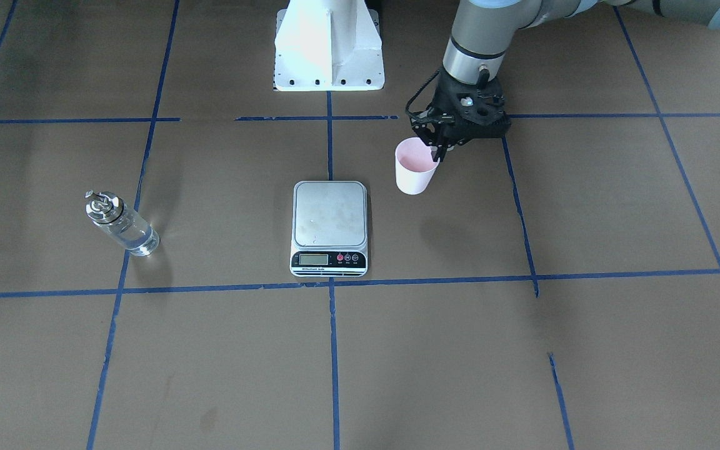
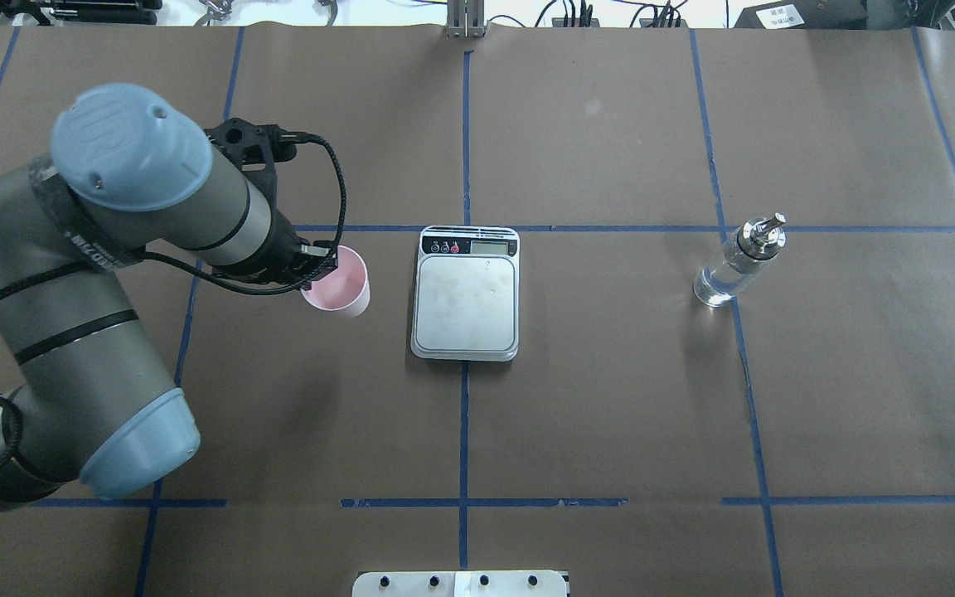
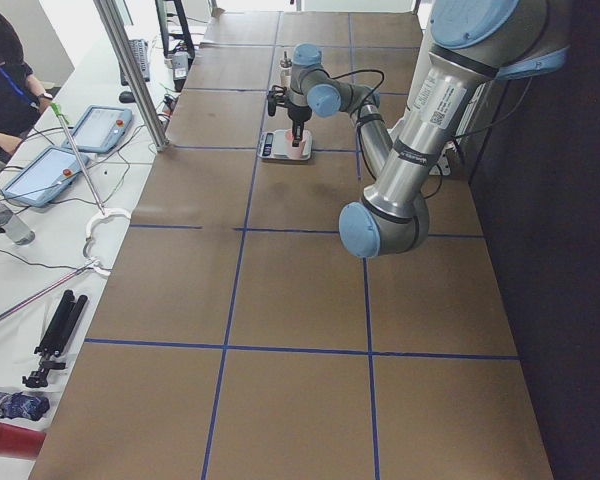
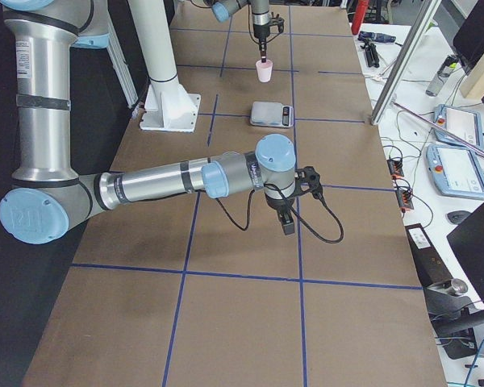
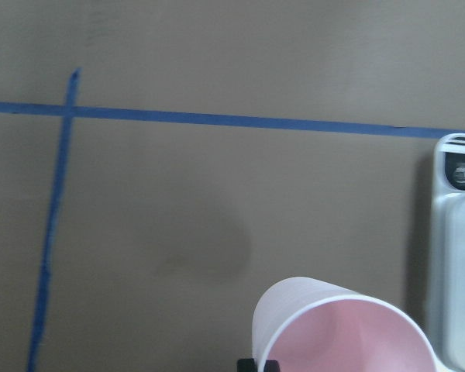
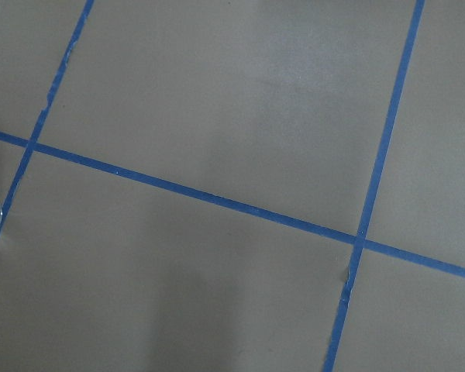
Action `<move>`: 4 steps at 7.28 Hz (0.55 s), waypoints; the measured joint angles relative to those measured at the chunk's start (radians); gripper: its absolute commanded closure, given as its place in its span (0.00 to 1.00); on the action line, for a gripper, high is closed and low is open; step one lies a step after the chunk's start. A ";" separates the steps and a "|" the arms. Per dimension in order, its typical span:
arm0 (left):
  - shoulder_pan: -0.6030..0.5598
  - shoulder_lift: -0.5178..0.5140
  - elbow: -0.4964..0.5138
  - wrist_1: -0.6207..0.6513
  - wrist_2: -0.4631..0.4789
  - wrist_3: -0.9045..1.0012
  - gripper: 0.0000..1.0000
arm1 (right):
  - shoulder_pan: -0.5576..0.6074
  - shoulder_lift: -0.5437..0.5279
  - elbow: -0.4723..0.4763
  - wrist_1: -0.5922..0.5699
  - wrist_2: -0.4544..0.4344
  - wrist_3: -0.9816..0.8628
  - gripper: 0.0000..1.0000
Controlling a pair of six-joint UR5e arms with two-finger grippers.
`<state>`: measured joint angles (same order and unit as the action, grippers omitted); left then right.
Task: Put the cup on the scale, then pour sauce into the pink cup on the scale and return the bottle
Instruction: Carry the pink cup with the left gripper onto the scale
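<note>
Closest to the left wrist camera is the cup (image 5: 349, 333), pale outside and pink within. The left pincer (image 1: 440, 150) is clenched on its rim at the side away from the scale. One black finger (image 5: 257, 366) shows against the cup's outer wall. The cup hangs upright, and its shadow falls on the table (image 1: 522, 350) apart from its base, so it seems to be held clear of the surface.

Just beside the pincer, toward the robot's right, the scale (image 1: 329, 215) lies flat on the table. Its metal platform is bare and its display strip is on the edge away from the robot. Cup and scale do not touch.

Well beyond the scale from the pincer, the bottle (image 1: 121, 224) stands upright on the table, with its silver spout cap on top and the clear sauce (image 1: 138, 240) inside.

The right pincer (image 4: 287, 223) hangs over the table, well apart from the left one. Whether it is released or clenched I cannot tell.
</note>
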<state>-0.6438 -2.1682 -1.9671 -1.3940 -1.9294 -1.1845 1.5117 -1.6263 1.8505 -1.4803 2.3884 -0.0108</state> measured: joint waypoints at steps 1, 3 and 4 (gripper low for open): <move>0.003 -0.081 0.074 0.005 -0.011 -0.014 1.00 | 0.000 -0.001 0.000 0.000 0.000 0.000 0.00; 0.020 -0.219 0.248 -0.037 -0.016 -0.059 1.00 | 0.000 -0.002 0.001 0.000 0.000 0.001 0.00; 0.032 -0.248 0.305 -0.067 -0.014 -0.068 1.00 | 0.000 -0.003 0.001 0.000 0.000 0.001 0.00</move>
<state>-0.6114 -2.4163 -1.6619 -1.4614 -1.9435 -1.2523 1.5120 -1.6290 1.8515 -1.4803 2.3884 -0.0094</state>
